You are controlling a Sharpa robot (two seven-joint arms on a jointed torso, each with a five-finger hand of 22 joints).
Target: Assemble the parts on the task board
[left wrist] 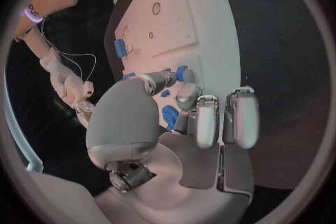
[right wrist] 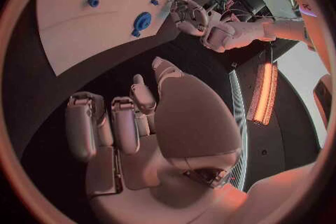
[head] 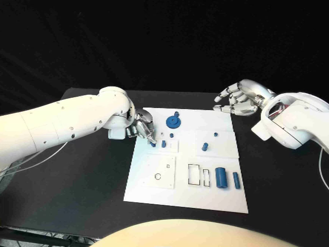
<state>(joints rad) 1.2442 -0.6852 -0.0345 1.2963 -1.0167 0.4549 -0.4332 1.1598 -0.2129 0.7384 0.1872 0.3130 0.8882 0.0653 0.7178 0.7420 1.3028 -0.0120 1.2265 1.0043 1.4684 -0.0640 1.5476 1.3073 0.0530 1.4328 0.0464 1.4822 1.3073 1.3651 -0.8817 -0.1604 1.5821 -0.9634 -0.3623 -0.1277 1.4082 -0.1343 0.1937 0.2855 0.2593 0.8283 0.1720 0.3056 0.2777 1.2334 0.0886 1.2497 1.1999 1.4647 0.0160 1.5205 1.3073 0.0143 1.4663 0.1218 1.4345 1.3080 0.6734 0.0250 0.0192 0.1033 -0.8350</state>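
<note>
Left hand point(head: 140, 128) at the white board's point(head: 181, 198) left edge, fingertips pinching a small blue peg point(head: 152, 144) just above a raised plate. Looks light, rigid, smooth, likely slippery: pinch it round the shaft. Right hand point(head: 238, 99) hovers off the far right corner, fingers loosely curled, holding nothing.

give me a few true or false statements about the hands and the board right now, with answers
1. The left hand is at the board's left edge, its fingers by a small blue part. True.
2. The right hand is holding the gear. False: it is off the board's far right corner, over the black table, holding nothing.
3. The blue gear lies near the board's far edge. True.
4. Two blue cylinders stand on the table off the board. False: they lie on the board, near its right side.
</note>
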